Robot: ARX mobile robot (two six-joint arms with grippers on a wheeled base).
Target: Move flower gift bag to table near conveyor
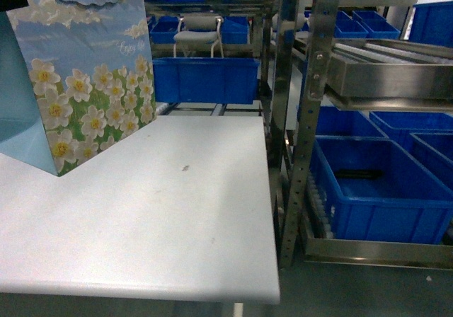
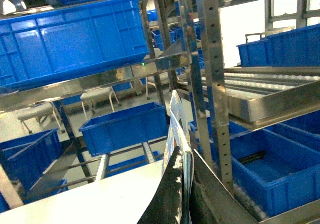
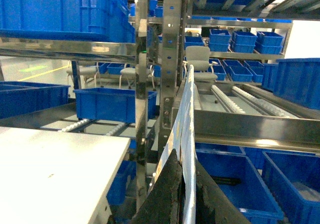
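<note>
The flower gift bag (image 1: 85, 83), printed with sky, clouds and daisies and with a pale-blue side, is at the far left over the white table (image 1: 177, 218). Its bottom corner is down at the tabletop; I cannot tell if it touches. Only a black part of a gripper shows in the head view, where the bag's top is cut off. In the left wrist view my left gripper (image 2: 186, 151) is shut on the bag's thin upper edge (image 2: 175, 119). My right gripper (image 3: 185, 156) is shut on another pale edge of the bag (image 3: 187, 109). The conveyor (image 1: 382, 55) of white rollers in steel rails lies right of the table.
Steel rack uprights (image 1: 304, 119) stand at the table's right edge. Blue bins (image 1: 382, 189) fill the lower shelves and one blue bin (image 1: 205, 80) sits behind the table. A grey chair (image 1: 198, 37) stands far back. The table's front edge (image 1: 141, 289) is near me.
</note>
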